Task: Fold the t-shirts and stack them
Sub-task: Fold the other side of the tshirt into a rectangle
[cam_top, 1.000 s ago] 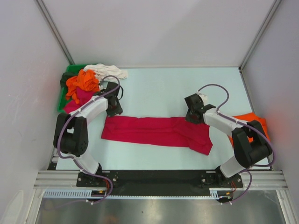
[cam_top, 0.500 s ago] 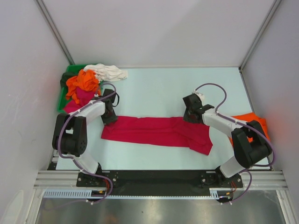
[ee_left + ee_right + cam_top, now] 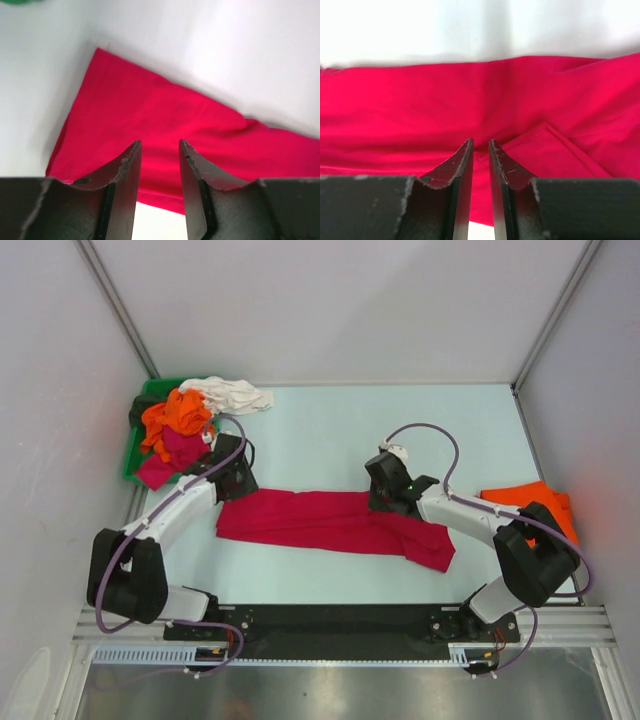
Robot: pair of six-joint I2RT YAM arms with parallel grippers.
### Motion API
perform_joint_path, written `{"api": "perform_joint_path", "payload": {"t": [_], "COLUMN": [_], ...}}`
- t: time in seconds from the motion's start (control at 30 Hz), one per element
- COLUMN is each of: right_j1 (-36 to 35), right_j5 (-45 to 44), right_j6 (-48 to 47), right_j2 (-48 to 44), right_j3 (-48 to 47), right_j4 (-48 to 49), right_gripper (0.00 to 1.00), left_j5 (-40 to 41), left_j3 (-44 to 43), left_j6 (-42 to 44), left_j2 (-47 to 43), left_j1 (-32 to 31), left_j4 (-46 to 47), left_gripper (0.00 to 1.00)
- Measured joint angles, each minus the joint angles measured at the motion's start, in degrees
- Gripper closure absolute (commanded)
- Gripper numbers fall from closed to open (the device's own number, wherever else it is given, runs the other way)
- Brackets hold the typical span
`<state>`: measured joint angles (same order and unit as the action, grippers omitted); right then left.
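left arm (image 3: 185, 502) and right arm (image 3: 465, 512): white links, black joints. a thin purple cable (image 3: 420, 425) loops along each and curls down past the black plate (image 3: 340, 618) under their bases. fingers (image 3: 125, 172) are matte black and curved, their edges chipped pale.

No readable text, labels, brands or numbers on anything visible.

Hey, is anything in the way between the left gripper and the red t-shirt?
Nothing visible. The left gripper hangs right over the red t-shirt, at its left end, with only bare cloth below its parted jaws.
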<state>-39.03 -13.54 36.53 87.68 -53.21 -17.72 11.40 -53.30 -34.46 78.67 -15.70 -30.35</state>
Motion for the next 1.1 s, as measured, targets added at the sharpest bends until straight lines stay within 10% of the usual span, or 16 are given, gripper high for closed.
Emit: {"api": "perform_joint_path", "payload": {"t": [0.53, 1.1], "right_j1": [12.61, 9.53], "right_j5": [-0.59, -0.52], "right_j6": [-2.05, -1.18], "right_j2": [-2.97, 0.87], "right_j3": [0.33, 3.13], "right_j4": [-2.19, -2.21], "right_gripper": [0.76, 0.77], "left_j5": [-4.04, -5.99], "left_j3": [6.14, 6.01], "left_j6": [-1.11, -1.55], "left_j2": [8.57, 9.25], "left_j1": [-0.15, -0.15], "left_j4": [1.51, 1.70], "left_gripper": [0.61, 0.62]}}
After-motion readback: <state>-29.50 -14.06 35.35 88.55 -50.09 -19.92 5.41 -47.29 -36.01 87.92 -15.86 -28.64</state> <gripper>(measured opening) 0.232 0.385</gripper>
